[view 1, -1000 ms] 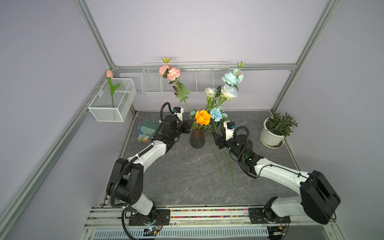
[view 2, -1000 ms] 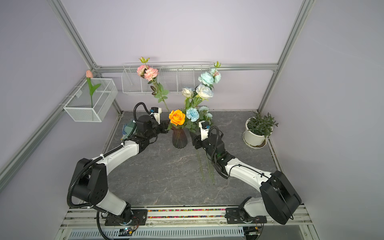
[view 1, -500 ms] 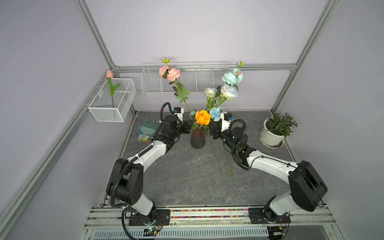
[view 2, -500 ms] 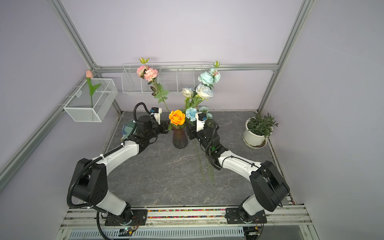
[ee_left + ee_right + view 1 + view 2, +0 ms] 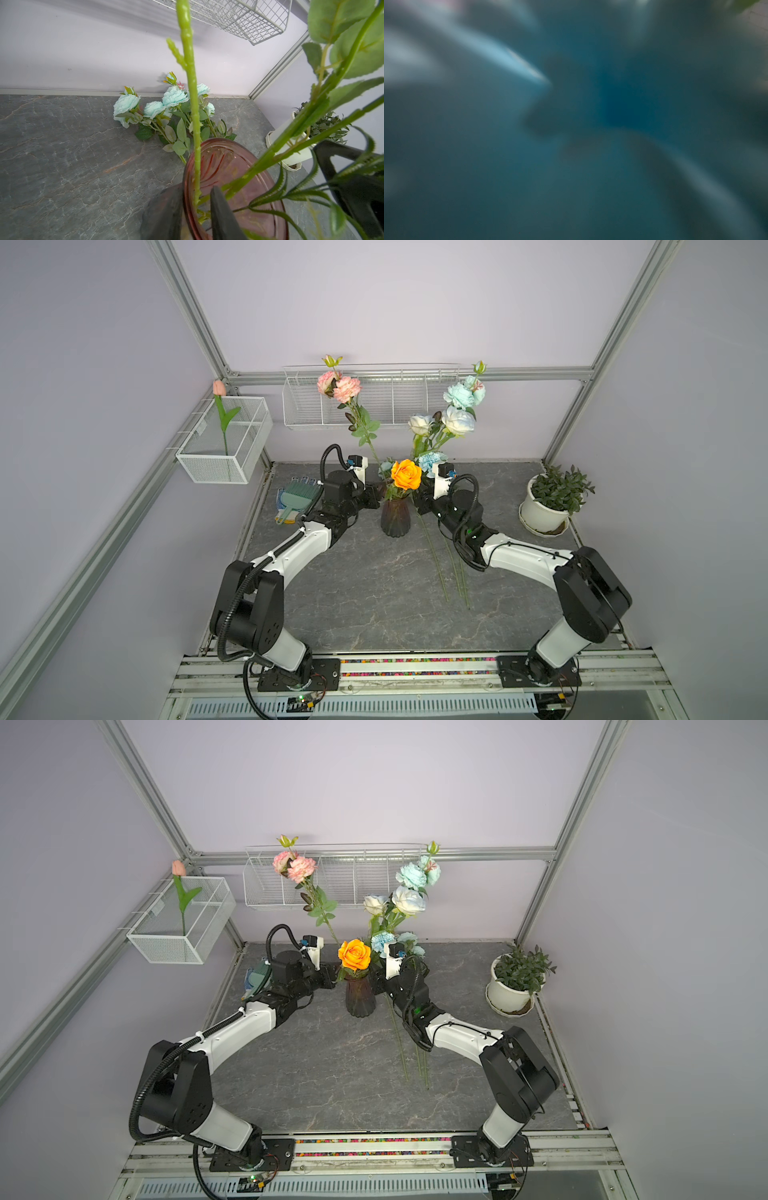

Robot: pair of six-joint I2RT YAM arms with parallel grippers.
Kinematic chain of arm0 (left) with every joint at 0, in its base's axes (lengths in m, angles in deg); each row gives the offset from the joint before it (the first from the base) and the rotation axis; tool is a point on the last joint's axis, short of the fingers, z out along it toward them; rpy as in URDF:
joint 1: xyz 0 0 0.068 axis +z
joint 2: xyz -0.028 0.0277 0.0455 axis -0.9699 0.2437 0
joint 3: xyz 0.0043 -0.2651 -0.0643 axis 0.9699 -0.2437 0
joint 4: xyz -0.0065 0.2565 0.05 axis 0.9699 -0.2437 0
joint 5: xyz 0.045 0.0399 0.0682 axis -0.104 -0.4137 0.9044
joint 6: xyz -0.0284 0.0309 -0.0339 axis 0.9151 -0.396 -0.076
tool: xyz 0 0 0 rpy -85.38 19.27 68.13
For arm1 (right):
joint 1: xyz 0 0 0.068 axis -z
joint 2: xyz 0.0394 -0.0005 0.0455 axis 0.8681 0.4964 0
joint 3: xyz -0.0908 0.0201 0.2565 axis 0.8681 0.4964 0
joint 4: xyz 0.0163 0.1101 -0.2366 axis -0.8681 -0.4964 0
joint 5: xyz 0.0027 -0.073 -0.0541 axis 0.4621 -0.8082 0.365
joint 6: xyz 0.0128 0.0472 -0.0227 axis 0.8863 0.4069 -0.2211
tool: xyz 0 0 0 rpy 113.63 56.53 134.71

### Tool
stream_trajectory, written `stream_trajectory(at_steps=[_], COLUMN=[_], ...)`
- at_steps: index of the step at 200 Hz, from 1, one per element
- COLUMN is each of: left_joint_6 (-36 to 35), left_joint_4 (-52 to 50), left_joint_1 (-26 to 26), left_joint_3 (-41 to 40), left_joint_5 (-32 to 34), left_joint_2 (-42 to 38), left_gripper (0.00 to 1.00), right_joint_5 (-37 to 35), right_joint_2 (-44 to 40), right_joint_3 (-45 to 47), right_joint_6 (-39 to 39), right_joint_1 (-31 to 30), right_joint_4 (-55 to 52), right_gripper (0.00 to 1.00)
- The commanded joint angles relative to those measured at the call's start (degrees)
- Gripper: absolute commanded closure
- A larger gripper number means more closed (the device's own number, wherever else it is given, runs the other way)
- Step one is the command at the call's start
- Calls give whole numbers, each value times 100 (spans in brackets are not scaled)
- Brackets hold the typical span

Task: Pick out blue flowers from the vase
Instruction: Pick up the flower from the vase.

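With left gripper [image 5: 190,197] clamped on the rim of the vase [image 5: 395,517] at frame centre, blue flowers [image 5: 458,394] standing in it, and jaws of right gripper [image 5: 419,502] impossible to tell, beware of dragging out the orange rose [image 5: 405,474] through tangled leaves [image 5: 351,60].

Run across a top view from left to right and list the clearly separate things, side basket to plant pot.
side-rail wire basket → teal comb-like tool → pink carnations → vase → tall blue flowers → potted plant
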Motion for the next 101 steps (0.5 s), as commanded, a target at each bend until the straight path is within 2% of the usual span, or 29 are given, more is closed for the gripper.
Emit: stream_trajectory(at_steps=[1, 43, 101], left_joint_6=[-121, -69, -42], left_joint_4=[-242, -141, -85], left_joint_1=[-24, -23, -24], left_joint_3=[-83, -105, -110], left_joint_5=[36, 21, 36], left_joint_2=[-141, -63, -23], left_gripper=[73, 73, 73], right_joint_5=[-44, -80, -27], right_joint_2=[15, -216, -626], right_joint_3=[-172, -122, -59], right_joint_6=[62, -8, -60], right_joint_1=[16, 7, -2], right_joint_4=[247, 135, -43], right_gripper=[61, 75, 85])
